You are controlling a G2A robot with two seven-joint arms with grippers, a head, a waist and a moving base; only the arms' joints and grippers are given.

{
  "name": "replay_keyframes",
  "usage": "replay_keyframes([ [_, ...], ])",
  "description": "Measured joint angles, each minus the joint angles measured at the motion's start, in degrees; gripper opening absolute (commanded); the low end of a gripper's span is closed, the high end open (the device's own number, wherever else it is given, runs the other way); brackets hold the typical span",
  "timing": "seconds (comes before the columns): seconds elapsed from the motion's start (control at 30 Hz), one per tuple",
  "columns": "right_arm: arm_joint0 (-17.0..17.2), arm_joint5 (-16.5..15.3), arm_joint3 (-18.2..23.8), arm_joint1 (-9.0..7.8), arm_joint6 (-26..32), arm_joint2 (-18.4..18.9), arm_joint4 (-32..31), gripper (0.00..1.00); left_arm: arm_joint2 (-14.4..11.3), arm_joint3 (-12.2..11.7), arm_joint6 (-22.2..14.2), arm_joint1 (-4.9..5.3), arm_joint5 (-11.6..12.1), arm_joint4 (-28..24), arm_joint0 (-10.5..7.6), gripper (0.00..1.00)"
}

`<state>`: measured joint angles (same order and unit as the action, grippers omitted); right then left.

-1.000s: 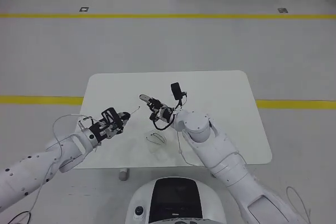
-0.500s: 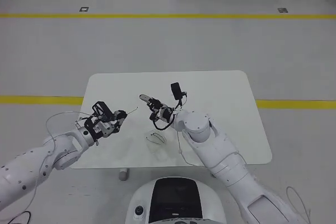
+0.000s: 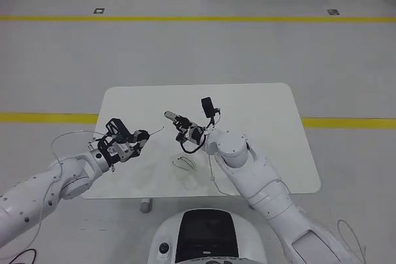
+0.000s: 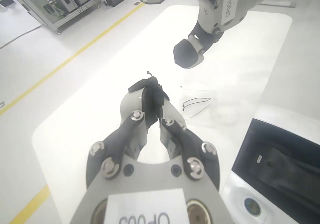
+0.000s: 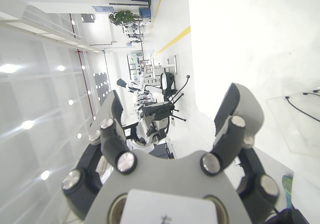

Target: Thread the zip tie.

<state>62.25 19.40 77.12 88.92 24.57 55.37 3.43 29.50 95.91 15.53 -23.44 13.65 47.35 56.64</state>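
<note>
Left gripper (image 4: 153, 88) pinches one zip tie (image 3: 156, 131); right gripper (image 5: 173, 97) gapes nearby

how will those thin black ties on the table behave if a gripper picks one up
Probably floppy: the ties lie in loose curves. Likely very light, so a nudge may slide them on the table. So thin they could slip from a grip.

White rounded table (image 3: 264, 119) on pale floor (image 3: 185, 53) with yellow lines (image 3: 39, 117)
</note>
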Motion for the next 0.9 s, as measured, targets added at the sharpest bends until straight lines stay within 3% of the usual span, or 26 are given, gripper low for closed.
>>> replay_keyframes([
  [0.03, 0.0, 0.0, 0.0, 0.0, 0.0, 0.0, 0.0, 1.0, 0.0, 0.0, 0.0, 0.0, 0.0, 0.0, 0.0, 0.0],
  [0.9, 0.0, 0.0, 0.0, 0.0, 0.0, 0.0, 0.0, 1.0, 0.0, 0.0, 0.0, 0.0, 0.0, 0.0, 0.0, 0.0],
])
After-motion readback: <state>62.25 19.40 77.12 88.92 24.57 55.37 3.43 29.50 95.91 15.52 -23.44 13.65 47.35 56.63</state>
